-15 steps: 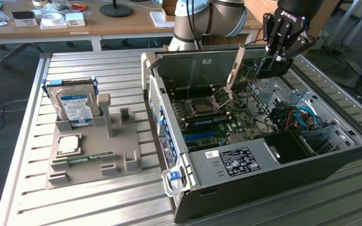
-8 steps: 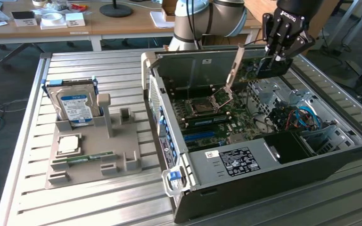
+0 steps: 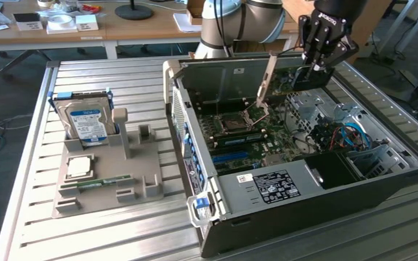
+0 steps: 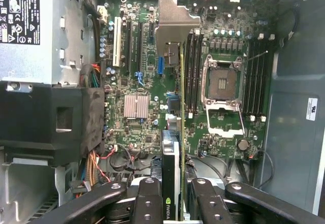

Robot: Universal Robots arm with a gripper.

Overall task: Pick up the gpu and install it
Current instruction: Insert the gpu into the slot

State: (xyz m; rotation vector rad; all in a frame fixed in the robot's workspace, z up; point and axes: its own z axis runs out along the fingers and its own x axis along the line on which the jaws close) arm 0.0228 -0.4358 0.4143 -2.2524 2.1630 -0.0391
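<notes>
The gripper [image 4: 177, 199] clamps the gpu [image 4: 171, 153] edge-on above the green motherboard [image 4: 137, 69].

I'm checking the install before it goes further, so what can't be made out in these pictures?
Wrist view: the gpu is edge-on, so its faces and connector edge are hidden, and it covers the motherboard strip behind it.
Wrist view: the fingers gripping it are cut off by the picture's edge.
Exterior view: print on the power supply label is too small to read.
</notes>
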